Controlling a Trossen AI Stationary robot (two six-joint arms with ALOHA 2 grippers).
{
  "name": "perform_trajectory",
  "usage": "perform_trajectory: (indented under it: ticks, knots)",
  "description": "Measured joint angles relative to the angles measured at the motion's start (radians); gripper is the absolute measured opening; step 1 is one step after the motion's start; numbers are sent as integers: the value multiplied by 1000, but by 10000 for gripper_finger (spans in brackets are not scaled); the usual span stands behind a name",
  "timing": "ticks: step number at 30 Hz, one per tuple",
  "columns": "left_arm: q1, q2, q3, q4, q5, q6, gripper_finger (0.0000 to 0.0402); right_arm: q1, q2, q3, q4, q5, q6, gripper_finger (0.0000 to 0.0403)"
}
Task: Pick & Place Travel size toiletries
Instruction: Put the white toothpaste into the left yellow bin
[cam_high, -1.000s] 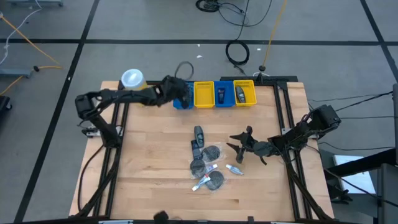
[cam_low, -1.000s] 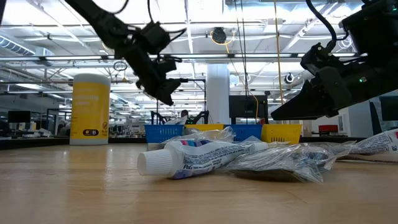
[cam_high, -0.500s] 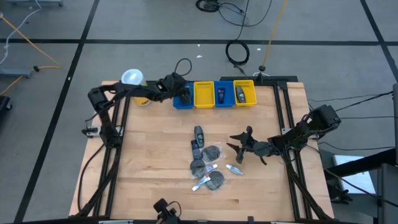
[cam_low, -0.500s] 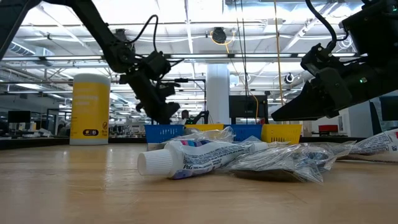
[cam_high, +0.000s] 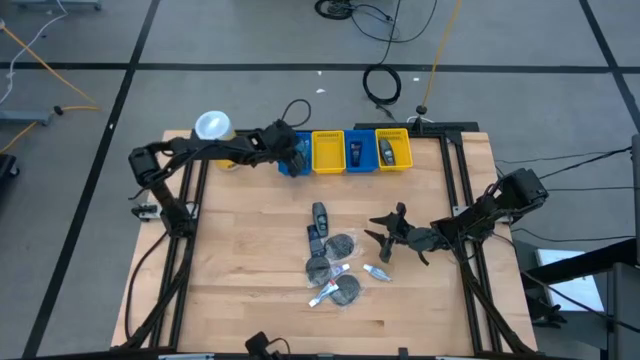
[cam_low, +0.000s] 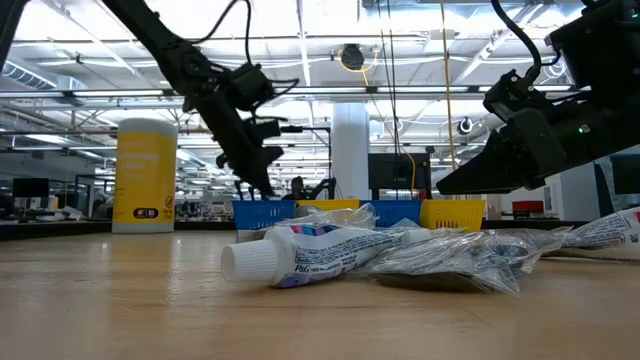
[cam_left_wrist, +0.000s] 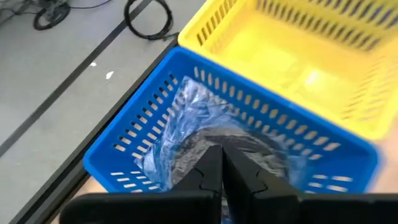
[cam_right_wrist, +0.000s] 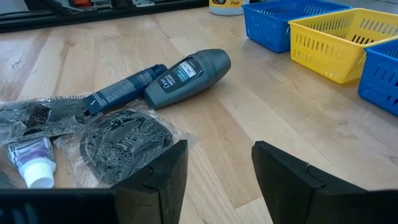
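Blue plastic mesh fills my left wrist view: my left end effector (cam_left_wrist: 221, 163) hangs over the leftmost blue bin (cam_left_wrist: 143, 134) with its fingers pressed together and nothing between them, and a clear-wrapped dark disc (cam_left_wrist: 205, 140) lies in the bin just beyond the tips. So I judge that item delivered. In the high view two more bins in the row, a blue one (cam_high: 360, 152) and a yellow one (cam_high: 393, 149), each hold a small dark item, while the yellow bin (cam_high: 328, 152) between looks bare.

Most of the work is left: the pile of toiletries (cam_high: 331, 265) sits mid-table, wrapped discs, dark bottles and white tubes touching or overlapping. My right end effector (cam_high: 388, 238) waits just beside it, fingers apart, empty.

Room is tight at the bins, which line the table's far edge, with the yellow canister (cam_high: 213, 130) near the left arm. Bare wood lies open around the pile.
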Motion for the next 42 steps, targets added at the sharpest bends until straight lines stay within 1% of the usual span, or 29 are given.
perform_trajectory:
  ticks: [5,9,12,14,18,22,25,29,31,34,36,39,42]
  knots:
    - [10,-22,0,55,-12,-37,2,0,0,0,0,0,4,171]
    - [14,8,0,99,-47,-46,9,0,0,0,0,0,4,171]
    - [14,43,0,117,-56,-60,4,0,0,0,-2,-1,7,171]
    - [14,69,0,115,-47,-60,2,0,0,0,-3,-3,7,171]
    - [8,93,0,77,13,-61,9,0,0,0,-7,-3,7,171]
    - [-40,37,-1,24,38,-58,2,0,0,0,-7,-3,6,171]
    - [-110,-33,-1,-10,37,-47,6,0,0,0,-7,-3,5,171]
    - [-239,-116,-1,-52,13,-44,2,0,0,0,-8,-3,4,171]
    - [-317,-135,-1,-62,-12,-47,4,0,0,0,-9,-8,4,171]
    - [-443,-139,-8,-62,-61,-64,5,0,0,0,-6,-55,0,171]
    - [-531,-136,-32,-33,-102,-76,2,1,0,0,2,-83,10,171]
    - [-653,-129,-91,27,-176,-116,6,1,0,0,21,-80,71,171]
    - [-749,-129,-159,113,-240,-178,11,-3,0,0,29,-80,106,171]
